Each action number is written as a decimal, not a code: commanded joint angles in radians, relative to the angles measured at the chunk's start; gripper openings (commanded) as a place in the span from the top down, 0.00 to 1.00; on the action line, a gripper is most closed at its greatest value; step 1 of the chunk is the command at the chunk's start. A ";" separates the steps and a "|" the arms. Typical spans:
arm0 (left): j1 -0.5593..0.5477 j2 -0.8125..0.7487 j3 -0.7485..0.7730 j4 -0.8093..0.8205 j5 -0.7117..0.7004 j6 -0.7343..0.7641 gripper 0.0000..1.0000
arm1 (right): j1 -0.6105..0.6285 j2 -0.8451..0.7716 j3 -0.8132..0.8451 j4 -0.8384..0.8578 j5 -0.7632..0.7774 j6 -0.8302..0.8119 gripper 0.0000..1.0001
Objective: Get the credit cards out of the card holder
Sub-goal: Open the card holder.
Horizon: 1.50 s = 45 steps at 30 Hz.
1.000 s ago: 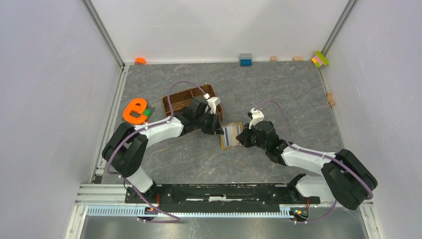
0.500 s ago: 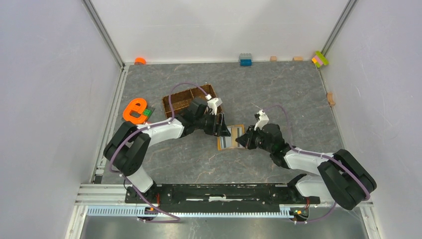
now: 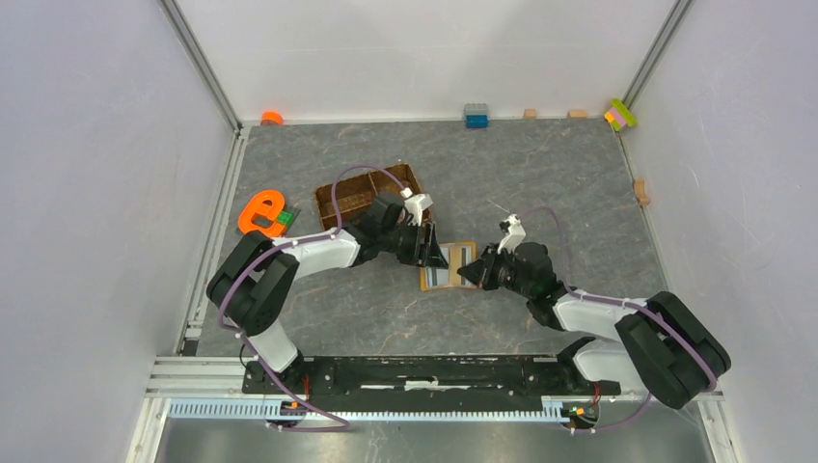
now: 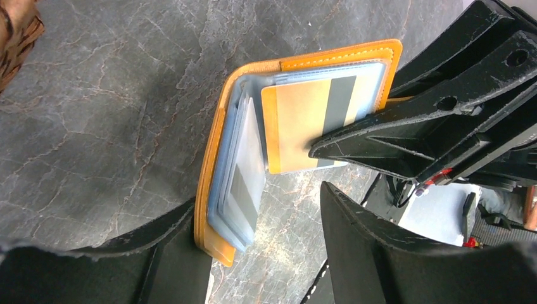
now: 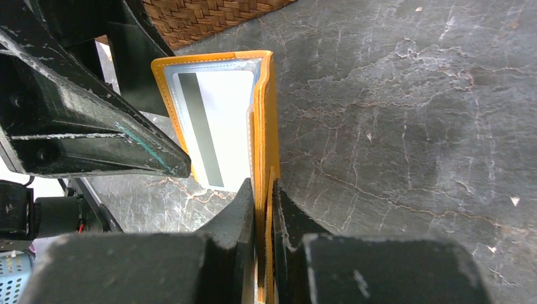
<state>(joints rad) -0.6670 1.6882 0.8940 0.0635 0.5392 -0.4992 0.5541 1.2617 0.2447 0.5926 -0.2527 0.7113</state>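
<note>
The orange card holder [image 4: 212, 190] was held open above the grey marbled tabletop [image 5: 411, 126], just in front of the brown woven tray [image 5: 209, 16] and between the two arms. The credit cards [image 4: 297, 126] sat in its clear sleeves: one beige card faced up with its dark stripe showing, and others were stacked in the folded leaves beside it. The right gripper [image 5: 265, 190] was pinched almost shut on a thin orange leaf of the holder. The left gripper [image 4: 258, 196] stood wide apart with nothing in it, one corner of the holder lying between its fingers. That thin pinch looked like the weak point, since a pull on a snug card could probably drag the whole holder along or slip the leaf free. The left fingers might also have closed on a sleeve or the cover along with a card, so that nothing slid out, or on two cards at once. The two sets of fingers were very near each other over the open page, so a careless approach risked a knock that could fold the holder shut. No brand, name or number could be read on the cards or the holder; only the magnetic stripes showed.
</note>
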 commanded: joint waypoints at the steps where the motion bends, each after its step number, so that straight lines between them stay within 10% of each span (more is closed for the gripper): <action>1: 0.001 -0.025 0.013 0.040 0.040 -0.035 0.35 | -0.021 -0.052 -0.036 0.109 0.002 0.030 1.00; 15: -0.001 -0.080 -0.062 0.218 0.122 -0.075 0.33 | -0.086 -0.232 -0.189 0.351 -0.014 0.146 1.00; 24: -0.002 -0.101 -0.081 0.282 0.148 -0.092 0.78 | -0.086 -0.132 -0.169 0.485 -0.145 0.174 0.99; 37: 0.052 -0.204 -0.127 0.239 0.079 -0.103 0.96 | -0.088 -0.206 -0.092 0.180 -0.072 -0.007 0.45; 45: 0.076 -0.171 -0.120 0.225 0.086 -0.130 0.96 | -0.087 -0.263 -0.119 0.222 -0.078 -0.018 0.53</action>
<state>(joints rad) -0.6018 1.5139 0.7673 0.2623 0.6197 -0.5606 0.4644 1.0218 0.1196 0.7906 -0.3355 0.7273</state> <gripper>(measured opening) 0.202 0.508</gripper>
